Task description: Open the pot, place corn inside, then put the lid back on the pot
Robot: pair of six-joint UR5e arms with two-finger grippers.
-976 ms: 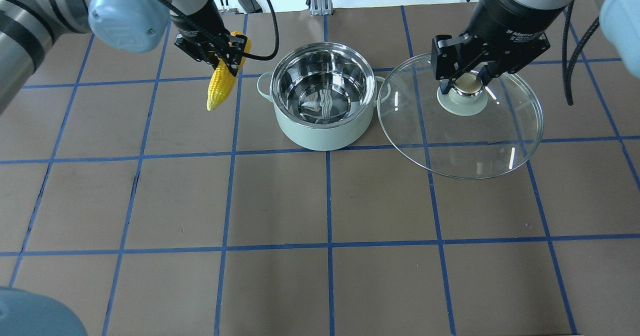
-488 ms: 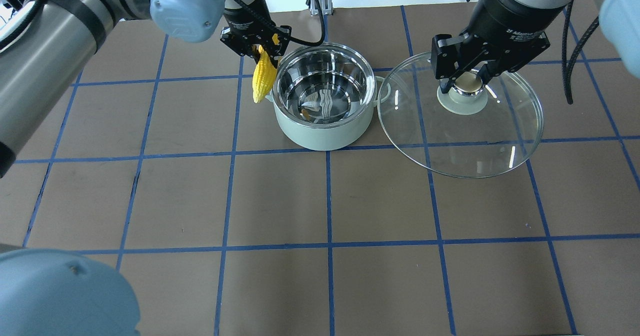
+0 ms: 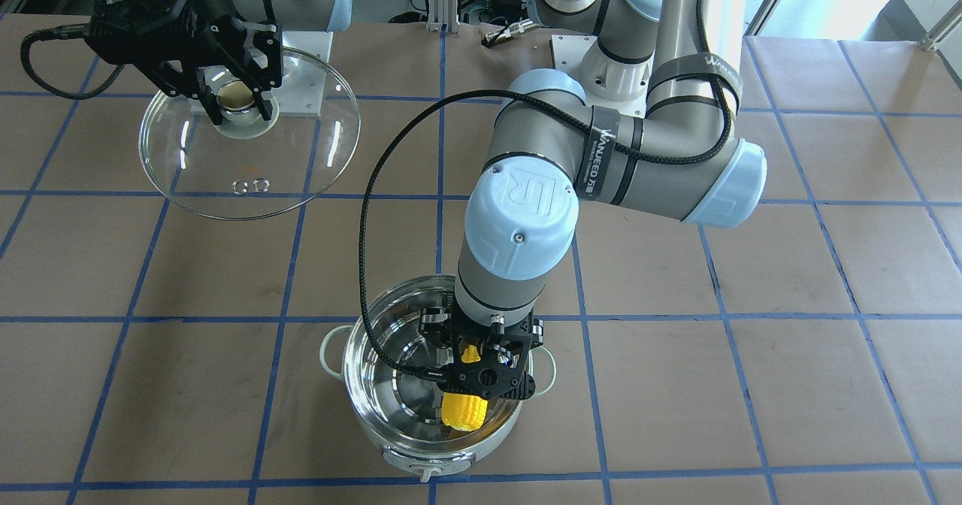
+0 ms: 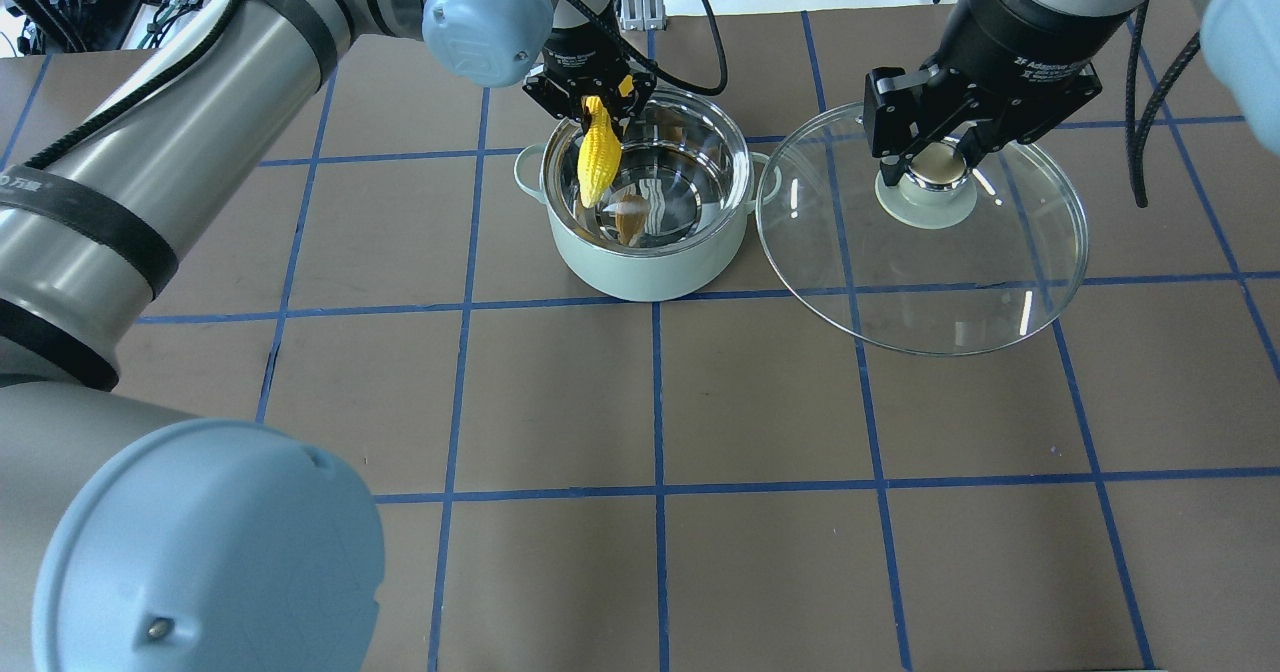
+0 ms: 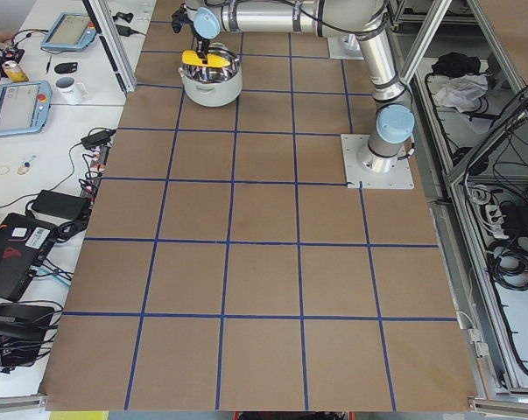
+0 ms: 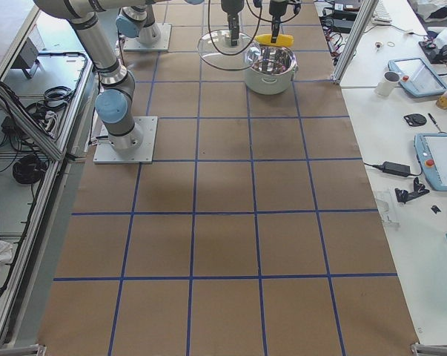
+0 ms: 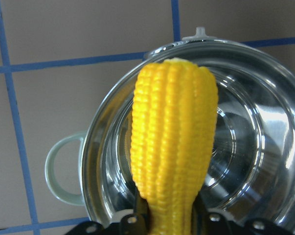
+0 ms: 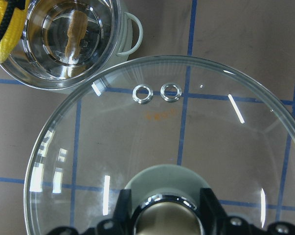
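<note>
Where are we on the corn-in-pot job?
Done: the lid is off the pot, gripped by its knob in the right pincer and held off to the pot's side. In hand: the left pincer holds the corn over the open pot, not yet released. Left: drop the corn in, then put the lid back on.

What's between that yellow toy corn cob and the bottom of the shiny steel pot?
Nothing but air: the left wrist view shows the yellow toy corn cob hanging over the shiny steel pot, whose bare floor holds only reflections.
</note>
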